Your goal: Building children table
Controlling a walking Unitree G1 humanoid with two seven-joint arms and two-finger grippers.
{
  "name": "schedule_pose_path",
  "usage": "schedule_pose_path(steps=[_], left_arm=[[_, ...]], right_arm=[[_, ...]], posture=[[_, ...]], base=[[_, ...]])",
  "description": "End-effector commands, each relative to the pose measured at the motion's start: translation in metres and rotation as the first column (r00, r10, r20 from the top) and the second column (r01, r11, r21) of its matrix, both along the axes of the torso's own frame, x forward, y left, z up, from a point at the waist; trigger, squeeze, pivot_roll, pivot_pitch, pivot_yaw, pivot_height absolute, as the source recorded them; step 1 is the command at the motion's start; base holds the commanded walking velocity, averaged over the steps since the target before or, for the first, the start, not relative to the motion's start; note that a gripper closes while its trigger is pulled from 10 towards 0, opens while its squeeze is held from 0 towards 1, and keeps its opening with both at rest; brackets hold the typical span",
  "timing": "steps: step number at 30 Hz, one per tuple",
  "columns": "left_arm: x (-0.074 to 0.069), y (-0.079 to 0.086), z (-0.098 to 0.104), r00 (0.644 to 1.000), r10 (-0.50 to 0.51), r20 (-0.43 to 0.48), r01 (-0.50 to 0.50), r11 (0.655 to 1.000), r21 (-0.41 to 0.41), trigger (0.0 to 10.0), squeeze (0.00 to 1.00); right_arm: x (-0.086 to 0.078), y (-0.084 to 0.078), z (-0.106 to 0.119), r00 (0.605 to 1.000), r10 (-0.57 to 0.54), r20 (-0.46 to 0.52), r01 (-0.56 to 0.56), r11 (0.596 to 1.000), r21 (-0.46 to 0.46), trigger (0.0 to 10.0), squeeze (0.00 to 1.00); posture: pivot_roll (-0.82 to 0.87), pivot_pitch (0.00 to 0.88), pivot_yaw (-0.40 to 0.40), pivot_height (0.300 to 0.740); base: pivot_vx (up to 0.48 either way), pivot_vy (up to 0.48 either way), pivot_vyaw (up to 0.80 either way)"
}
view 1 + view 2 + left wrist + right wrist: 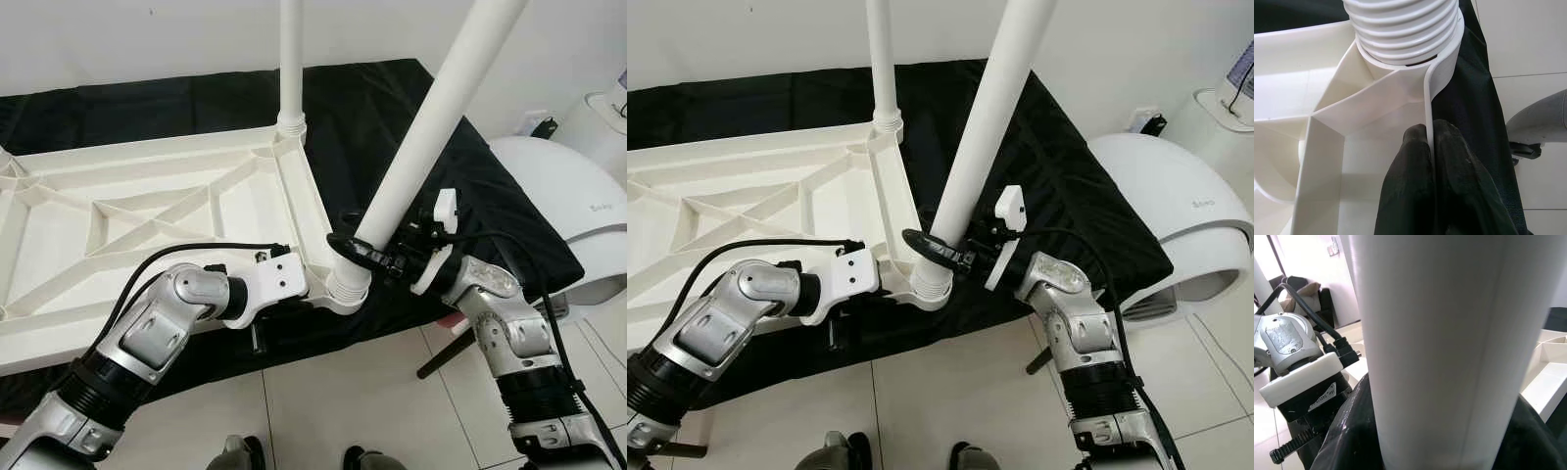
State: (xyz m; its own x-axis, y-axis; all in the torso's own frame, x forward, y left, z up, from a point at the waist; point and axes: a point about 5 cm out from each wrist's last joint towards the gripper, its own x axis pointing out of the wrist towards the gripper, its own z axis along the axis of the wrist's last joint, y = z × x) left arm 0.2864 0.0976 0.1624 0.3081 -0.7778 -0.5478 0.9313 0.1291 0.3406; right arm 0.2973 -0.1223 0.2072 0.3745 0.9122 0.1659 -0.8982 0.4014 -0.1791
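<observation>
Left wrist view has my left gripper [1427, 147] pinched on the thin rim of the tabletop [147, 211], one black finger [1405, 186] on each side of the wall, right below the ribbed socket [1405, 29] at the corner. From my head, that white tabletop lies upside down on the black-draped counter [392, 108], ribs facing up, filling my 9 to 12 o'clock. My left arm [157, 328] reaches in from 8 o'clock to that near corner.

My right gripper [377, 257] comes in from 4 o'clock and is clenched around the leg [431, 117], low on the tube, just above the corner socket. Right wrist view confirms it: white tube pressed between my black fingers [1347, 440]. The leg stands in the socket but tilted, leaning away toward 1 o'clock.

A second leg [291, 59] stands upright in the far corner socket at 12 o'clock, well apart from my grippers.

A white domed device [558, 196] sits on the floor at 3 o'clock beside the counter. White floor tiles [343, 392] lie at 6 o'clock, with my feet [240, 455] at the bottom edge.
</observation>
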Motion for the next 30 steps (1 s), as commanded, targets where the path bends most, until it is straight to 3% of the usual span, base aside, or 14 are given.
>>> schedule_pose_path(steps=[1, 23, 30], left_arm=[[-0.002, 0.016, -0.022, 0.995, 0.079, -0.069, -0.072, 0.993, 0.095, 10.0, 0.0], [-0.003, 0.014, -0.022, 0.994, 0.083, -0.072, -0.076, 0.993, 0.088, 10.0, 0.0], [-0.002, 0.014, -0.021, 0.994, 0.082, -0.073, -0.076, 0.993, 0.087, 10.0, 0.0]], right_arm=[[-0.006, 0.004, -0.014, 0.999, 0.028, -0.044, -0.03, 0.998, -0.051, 10.0, 0.0], [-0.034, 0.018, -0.021, 0.99, 0.127, -0.064, -0.13, 0.99, -0.054, 10.0, 0.0], [-0.023, 0.011, -0.021, 0.998, 0.044, -0.053, -0.047, 0.998, -0.05, 10.0, 0.0]], posture=[[-0.01, 0.194, 0.014, 0.74], [-0.01, 0.213, 0.009, 0.74], [-0.01, 0.212, 0.01, 0.74]], base=[[0.0, 0.0, 0.0], [0.0, 0.0, 0.0], [0.0, 0.0, 0.0]])
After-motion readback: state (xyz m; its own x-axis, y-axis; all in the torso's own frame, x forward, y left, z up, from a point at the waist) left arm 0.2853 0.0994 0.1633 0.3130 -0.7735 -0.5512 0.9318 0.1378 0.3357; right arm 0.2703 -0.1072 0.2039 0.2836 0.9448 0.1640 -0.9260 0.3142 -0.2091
